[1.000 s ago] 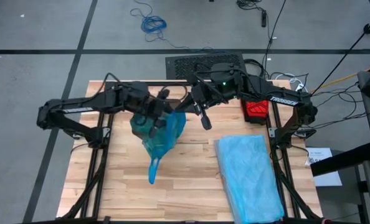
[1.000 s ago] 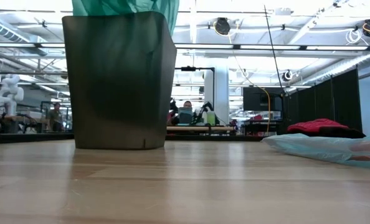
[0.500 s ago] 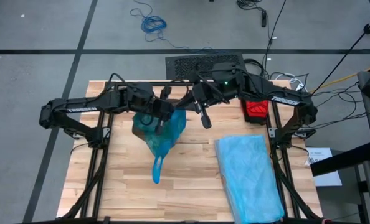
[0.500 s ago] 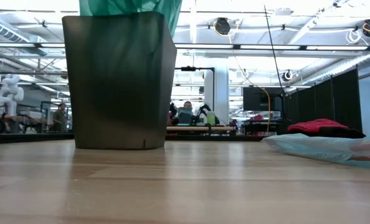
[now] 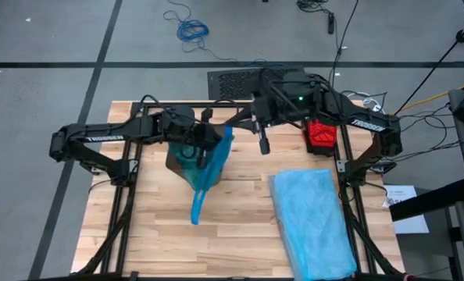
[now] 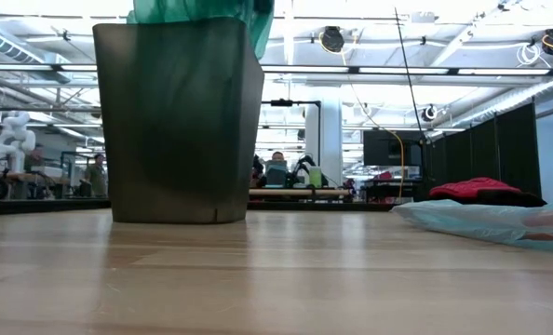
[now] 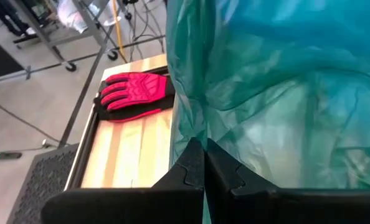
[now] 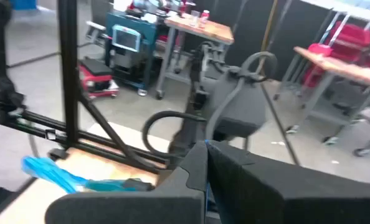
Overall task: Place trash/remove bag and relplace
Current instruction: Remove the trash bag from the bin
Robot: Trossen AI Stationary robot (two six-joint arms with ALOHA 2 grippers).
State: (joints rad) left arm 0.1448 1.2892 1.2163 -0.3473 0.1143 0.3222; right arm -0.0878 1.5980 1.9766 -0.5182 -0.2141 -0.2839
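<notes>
The left tool point(image 5: 205, 143) was positioned over the dark bin point(image 6: 179, 121), its fingers point(image 7: 194, 163) pressed together and clamped on the edge of the bag point(image 5: 208, 160). The bag, a teal-green liner, was gathered directly ahead of that tool and bunched above the bin's rim; a narrow tail of it hung down from the tool toward the near side of the surface point(image 5: 154, 226). The right tool point(image 5: 262, 144) was held just beside the left tool, on the side toward the red glove point(image 5: 320, 136), with its fingers point(image 8: 200, 165) together and part of the bag gripped. A paler blue bag point(image 5: 310, 222) was laid flat on the surface, well apart from both tools. The trash could not be seen.
</notes>
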